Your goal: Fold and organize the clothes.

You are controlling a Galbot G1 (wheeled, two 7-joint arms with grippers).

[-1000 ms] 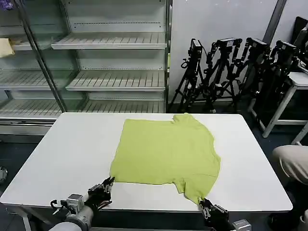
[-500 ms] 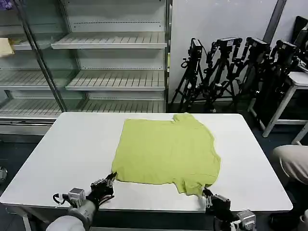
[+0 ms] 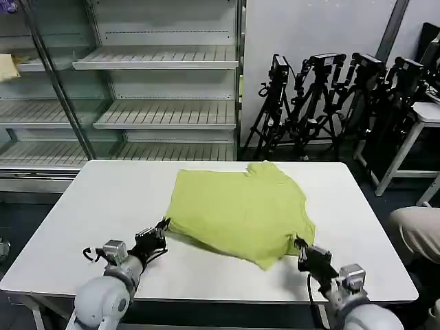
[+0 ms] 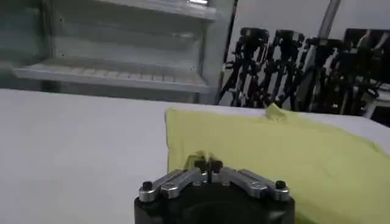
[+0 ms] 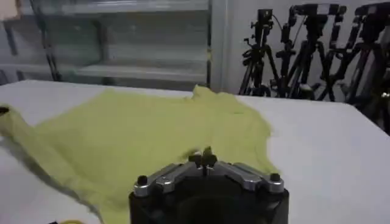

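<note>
Since a second ago: both hands have moved from the near edge of the counter toward its far side, and the T-shirt's near side edge has gone with them — the flat sheet is now shorter front to back.

Head view, shirt: the T-shirt (image 3: 240, 210) lies at the middle of the counter (image 3: 89, 206), collar at the right, hem at the left, so its long axis runs from left to right.

Head view, hands: the left hand (image 3: 155, 236) is at the near left corner of the hem, the right hand (image 3: 303, 251) at the near right corner by the sleeve; each is closed on the cloth there. Neither is nearer — they flank the shirt at about the same depth.

Head view, relation for the next move: the rest of the shirt lies straight ahead of both hands, so the fold, as I judge it, runs near side toward far side across that long axis.

Left wrist view: the left hand's fingers (image 4: 210, 165) are pinched together on a bit of yellow-green cloth, the shirt spreading away beyond them.

Right wrist view: the right hand's fingers (image 5: 206, 157) are likewise pressed shut at the cloth's edge, shirt ahead, a sleeve at the far end.
</note>
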